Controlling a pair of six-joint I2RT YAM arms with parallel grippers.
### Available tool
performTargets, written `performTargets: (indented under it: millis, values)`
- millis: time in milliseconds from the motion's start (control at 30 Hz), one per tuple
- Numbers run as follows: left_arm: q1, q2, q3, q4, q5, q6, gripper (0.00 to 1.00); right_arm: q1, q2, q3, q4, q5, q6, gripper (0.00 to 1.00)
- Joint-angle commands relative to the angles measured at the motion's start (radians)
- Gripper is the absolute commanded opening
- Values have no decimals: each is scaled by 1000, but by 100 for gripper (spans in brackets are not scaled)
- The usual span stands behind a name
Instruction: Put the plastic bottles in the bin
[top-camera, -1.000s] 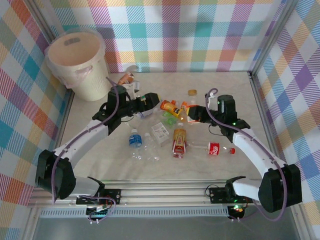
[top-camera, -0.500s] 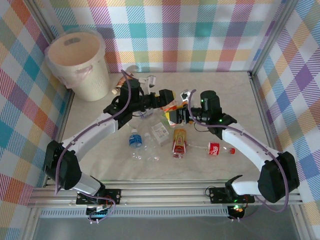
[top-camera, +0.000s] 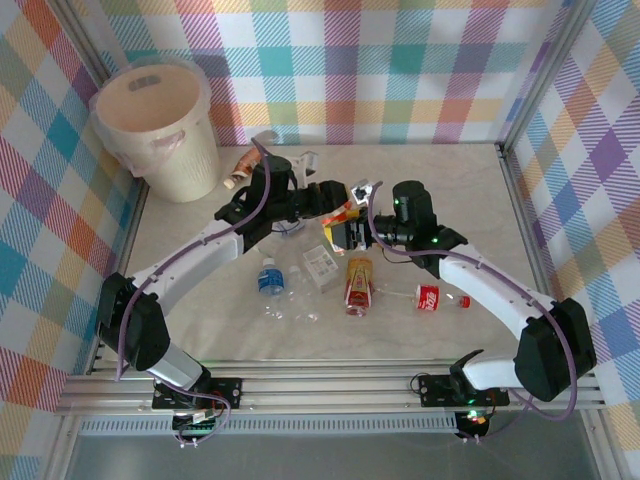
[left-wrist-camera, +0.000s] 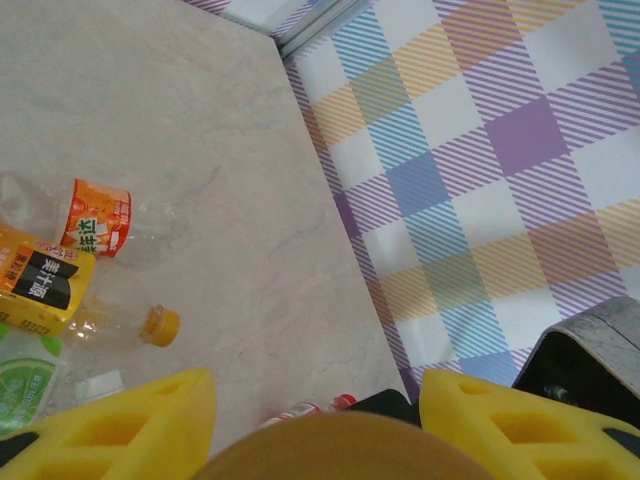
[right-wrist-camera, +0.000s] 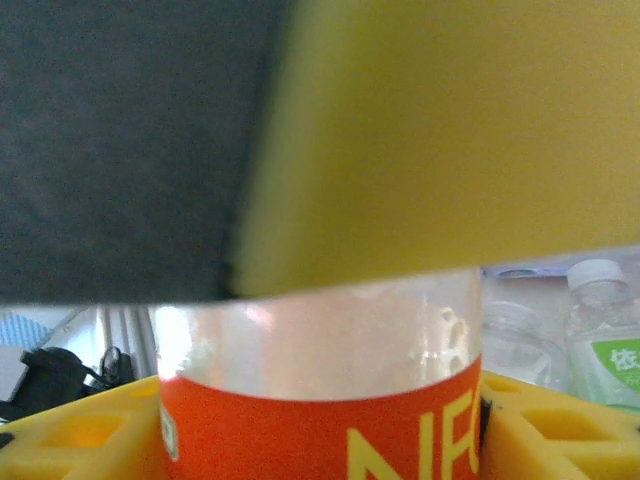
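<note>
Early stage. Left gripper (left-wrist-camera: 315, 400) pinches orange-labelled bottle (right-wrist-camera: 320, 330). Right gripper (right-wrist-camera: 320, 425) flanks it, hold unclear. Loose bottles (top-camera: 358, 282) on tabletop (top-camera: 460, 200) beneath both. Bin (top-camera: 185, 165) well left, apparently empty.

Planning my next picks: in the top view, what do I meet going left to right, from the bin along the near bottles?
bin → blue-label bottle → white-label bottle → orange-and-red bottle → red-label bottle
</note>
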Motion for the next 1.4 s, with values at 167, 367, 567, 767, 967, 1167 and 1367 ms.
performTargets:
  millis: [167,367,567,767,967,1167,1367]
  values:
    - [0,-70,16,-173,-333,104,44,11,-112,42,-154,124,-194,100]
    - [33,-133,4,-262,-641,160,44,11,-181,23,-147,325,-124,100]
    - [101,-232,-15,-151,-709,226,43,11,-208,-5,-94,592,-18,100]
    - [209,-242,85,-63,-725,329,42,11,-205,-12,-96,749,14,100]
    - [333,-102,302,47,-790,467,41,11,-203,6,-117,781,42,100]
    - [503,101,553,45,-795,467,41,11,-236,-14,-150,799,84,100]
    - [571,227,592,282,-903,502,40,11,-245,-49,-155,795,151,100]
